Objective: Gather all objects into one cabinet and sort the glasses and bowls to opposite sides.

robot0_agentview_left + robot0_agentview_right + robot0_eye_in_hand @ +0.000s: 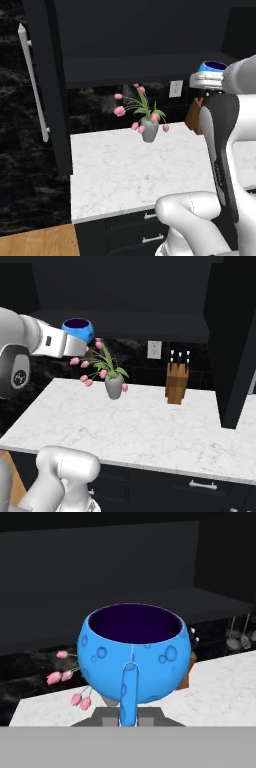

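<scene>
Blue mug (134, 657) sits pinched at its rim in the jaws, carried high over the marble bench (125, 170). Transport step, I'd judge; next it needs setting on the cabinet shelf (125, 320).

Even, diffuse rendered light is falling from above, leaving the white marble counter (150, 431) bright. The black cabinet (125, 35) and its shelf are staying dim, detail merging into darkness. Shadows are appearing soft and faint. No glare is showing. Edges are rendering slightly soft and pixelated throughout.
</scene>
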Tool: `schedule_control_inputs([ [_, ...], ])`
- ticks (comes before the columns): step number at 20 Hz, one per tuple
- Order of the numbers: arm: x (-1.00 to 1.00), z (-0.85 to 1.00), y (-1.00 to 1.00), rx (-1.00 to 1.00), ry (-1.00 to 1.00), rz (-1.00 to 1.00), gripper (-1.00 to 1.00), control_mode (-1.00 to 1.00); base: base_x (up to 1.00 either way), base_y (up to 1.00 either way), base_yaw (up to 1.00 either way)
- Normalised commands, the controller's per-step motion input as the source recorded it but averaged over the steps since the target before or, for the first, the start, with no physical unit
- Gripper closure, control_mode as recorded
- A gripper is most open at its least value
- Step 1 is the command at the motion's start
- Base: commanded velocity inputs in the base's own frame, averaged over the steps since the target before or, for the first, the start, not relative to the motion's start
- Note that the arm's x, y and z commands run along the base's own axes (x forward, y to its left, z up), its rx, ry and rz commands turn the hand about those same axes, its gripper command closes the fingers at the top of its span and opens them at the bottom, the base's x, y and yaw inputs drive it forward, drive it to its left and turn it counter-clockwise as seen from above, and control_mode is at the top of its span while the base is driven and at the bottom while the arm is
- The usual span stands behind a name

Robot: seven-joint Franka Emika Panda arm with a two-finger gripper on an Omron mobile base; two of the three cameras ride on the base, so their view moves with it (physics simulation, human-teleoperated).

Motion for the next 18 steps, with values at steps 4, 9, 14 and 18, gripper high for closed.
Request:
schedule_control_inputs([
  [4,-0.57,-0.06,0.00,0.00,0.01,0.04,1.00,-1.00,0.00,0.00,0.00],
  [9,-0.52,-0.10,0.00,-0.03,0.02,0.13,1.00,-1.00,0.00,0.00,0.00],
  [14,-0.46,-0.04,0.00,-0.07,0.00,0.15,1.00,-1.00,0.00,0.00,0.00],
  [18,-0.29,-0.19,0.10,-0.11,0.00,0.07,1.00,-1.00,0.00,0.00,0.00],
])
